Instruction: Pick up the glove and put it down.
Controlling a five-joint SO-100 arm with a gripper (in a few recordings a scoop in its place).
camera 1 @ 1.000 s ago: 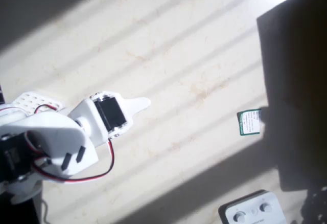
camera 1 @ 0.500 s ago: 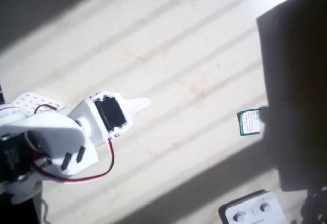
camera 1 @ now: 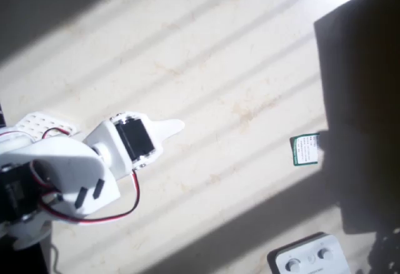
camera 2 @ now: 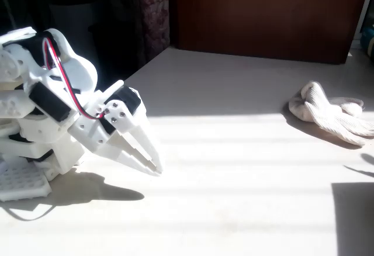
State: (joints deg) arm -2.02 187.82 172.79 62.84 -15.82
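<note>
fixed view, left of frame: white arm (camera 2: 44, 101) folded low over its base, red wire looping across it. gripper (camera 2: 153, 163) points down and to the right, lower left-centre of frame, tips just above the table (camera 2: 222, 174) or barely on it, cannot tell which. fingers (camera 2: 140, 142) pressed together, nothing between them. arm shadow on the table below the base, lower left.

middle of frame: bare pale table with stripes of sun and shade, dark wood panel (camera 2: 263, 13) along the top behind it.

right of frame: glove (camera 2: 330, 113), cream, crumpled in a heap on the table at mid-height near the right edge, well apart from the gripper, lying in sun with a shadow on its left side.

overhead view, left: arm (camera 1: 62, 174) fills lower left, gripper (camera 1: 170, 127) tip pointing right at left-centre of frame, looks like one closed tip, over bare table (camera 1: 237, 61). middle: striped sunlit tabletop. right: small green-and-white card (camera 1: 305, 149) flat on the table at right-centre, at the edge of a big dark shadow that covers the right side. white box with two knobs (camera 1: 310, 258) at bottom right, partly cut by the frame edge
</note>
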